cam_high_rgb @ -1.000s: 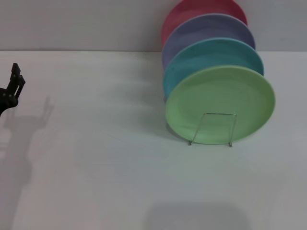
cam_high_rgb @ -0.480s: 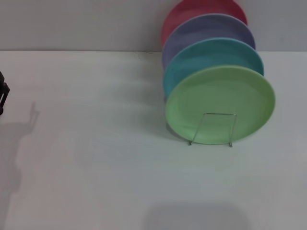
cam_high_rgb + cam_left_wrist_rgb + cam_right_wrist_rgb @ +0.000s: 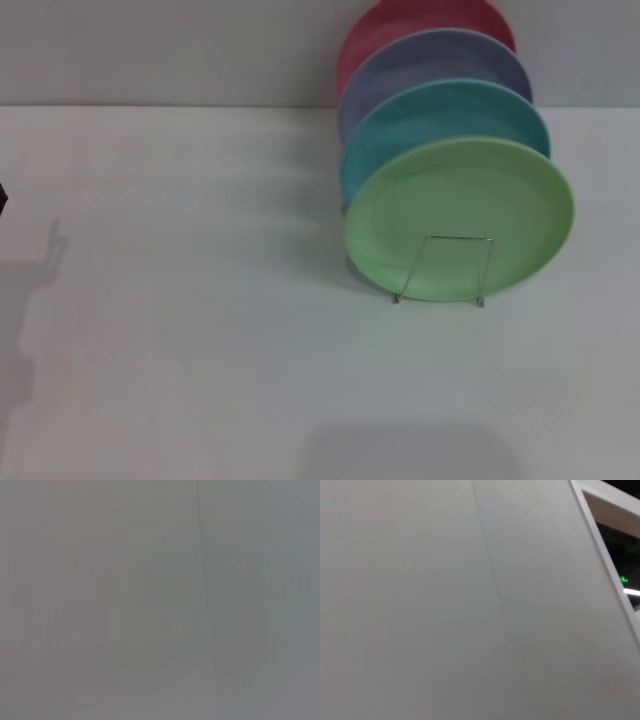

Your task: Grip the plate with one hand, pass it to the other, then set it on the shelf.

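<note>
Head view: green plate stood upright at front of rack, front wire loop across its lower face. Behind plate in row: turquoise plate, lavender plate, red plate. Left gripper only dark sliver at frame edge, far left of plate; finger spread could not be told. Its shadow lay on table. Right gripper out of view.
Left wrist view: blank grey surface only.
Right wrist view: pale wall, white frame edge at corner; no plate.

Head overlooks table; wrists face blank, perhaps wall.
</note>
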You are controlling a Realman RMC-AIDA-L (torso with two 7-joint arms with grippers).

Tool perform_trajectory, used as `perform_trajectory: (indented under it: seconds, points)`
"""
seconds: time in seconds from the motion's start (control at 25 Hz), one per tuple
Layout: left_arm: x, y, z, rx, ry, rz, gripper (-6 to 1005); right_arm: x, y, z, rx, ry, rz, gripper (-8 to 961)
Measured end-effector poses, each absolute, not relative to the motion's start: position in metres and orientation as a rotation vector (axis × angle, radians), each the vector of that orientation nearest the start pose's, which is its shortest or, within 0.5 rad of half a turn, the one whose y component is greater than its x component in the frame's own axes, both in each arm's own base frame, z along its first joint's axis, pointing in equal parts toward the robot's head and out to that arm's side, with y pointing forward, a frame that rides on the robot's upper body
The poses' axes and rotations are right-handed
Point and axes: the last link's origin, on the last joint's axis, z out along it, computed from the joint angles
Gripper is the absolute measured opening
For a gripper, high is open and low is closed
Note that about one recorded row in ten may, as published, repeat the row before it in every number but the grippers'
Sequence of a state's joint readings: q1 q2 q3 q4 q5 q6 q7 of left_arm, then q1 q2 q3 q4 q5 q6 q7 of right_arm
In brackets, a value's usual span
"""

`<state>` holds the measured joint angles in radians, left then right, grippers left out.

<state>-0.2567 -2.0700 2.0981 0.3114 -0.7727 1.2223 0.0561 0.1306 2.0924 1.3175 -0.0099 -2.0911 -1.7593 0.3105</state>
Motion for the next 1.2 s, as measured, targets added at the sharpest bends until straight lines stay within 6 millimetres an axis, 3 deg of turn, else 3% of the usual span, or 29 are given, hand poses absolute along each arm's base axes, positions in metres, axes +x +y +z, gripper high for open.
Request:
perform_trajectory:
  seconds: [0.84,1.2]
  points:
    - [-0.360,0.295,0.008,-1.441,-0.467,-0.526,818,0.419,0.142,0.110,-0.689,0.406,0.677,835]
    - [-0.354,0.297,0.007,-1.430,-0.466,-0.564,819,0.424,0.142,0.107,-0.699,0.447,0.665,835]
